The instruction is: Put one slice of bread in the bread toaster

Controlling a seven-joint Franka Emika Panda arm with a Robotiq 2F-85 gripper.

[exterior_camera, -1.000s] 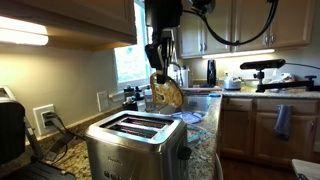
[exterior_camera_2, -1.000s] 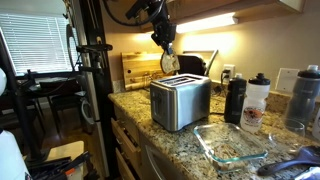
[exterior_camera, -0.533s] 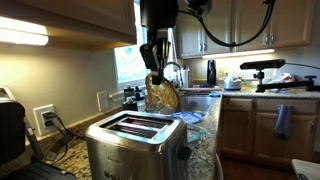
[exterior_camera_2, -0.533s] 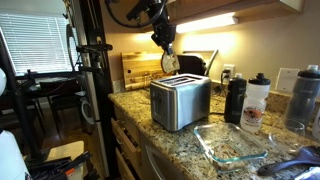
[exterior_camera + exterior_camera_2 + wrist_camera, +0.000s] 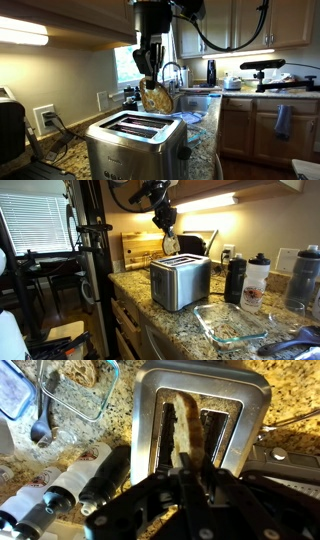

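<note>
In an exterior view, the gripper (image 5: 150, 68) hung above the counter (image 5: 203, 140), its fingers clamped on the top edge of the slice of bread (image 5: 156, 98). The slice dangled upright beneath them, above the far side of the toaster (image 5: 135, 142) and apparently clear of it. The bread looked thin, light and soft. It would likely flop or tear if squeezed hard, so a gentle pinch at the crust along the top edge seemed the safest hold.

In an exterior view from across the kitchen, the gripper (image 5: 165, 224) held the slice of bread (image 5: 170, 244) just above the top of the toaster (image 5: 180, 280).

In the wrist view, the gripper (image 5: 190, 472) pointed down at a slight tilt. The slice of bread (image 5: 182, 422) showed edge-on as a tan strip roughly in line with one long slot of the toaster (image 5: 252, 410). Whether its lower edge had entered the slot could not be told.
</note>
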